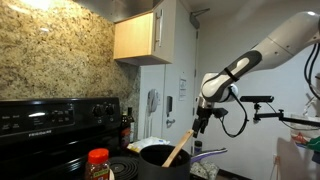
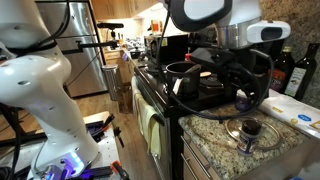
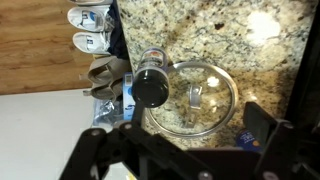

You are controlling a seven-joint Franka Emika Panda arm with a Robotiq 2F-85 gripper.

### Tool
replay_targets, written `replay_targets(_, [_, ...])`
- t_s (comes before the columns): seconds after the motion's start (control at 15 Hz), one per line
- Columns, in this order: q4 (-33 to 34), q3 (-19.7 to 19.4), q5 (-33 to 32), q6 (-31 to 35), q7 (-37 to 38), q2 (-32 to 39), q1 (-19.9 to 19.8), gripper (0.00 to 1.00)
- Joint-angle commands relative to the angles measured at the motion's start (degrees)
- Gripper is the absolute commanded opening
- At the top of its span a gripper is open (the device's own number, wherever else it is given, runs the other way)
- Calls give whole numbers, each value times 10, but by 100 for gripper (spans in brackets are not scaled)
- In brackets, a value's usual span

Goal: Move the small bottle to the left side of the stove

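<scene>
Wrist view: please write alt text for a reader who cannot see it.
Seen from above, a small bottle with a black cap stands on a speckled granite counter, beside a round glass lid. The dark gripper fills the bottom edge; shoes lie on a wooden floor at upper left.

Stove (image 1: pixel 50 125) cut by left edge; hand (image 1: pixel 198 129) grip unreadable.

Small black-capped bottle (image 3: pixel 150 87) stands upright on granite counter (image 3: pixel 220 35) beside glass lid (image 3: pixel 205 98); black stove (image 1: pixel 55 118) apart.
</scene>
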Motion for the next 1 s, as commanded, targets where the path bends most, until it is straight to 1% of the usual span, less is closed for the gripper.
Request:
replay_targets(0.0, [77,18,35,-8,-3,88,-32,100])
replay_targets(0.2, [124,34,62,-26,-12,135,-57,100])
replay_targets(0.47, [169,62,106,-56,-24,183,-93,100])
replay_targets(0.67, [188,75,131,-80,-26,202,-119,100])
replay_targets(0.93, [183,69,122,-90,-12,198,-139,100])
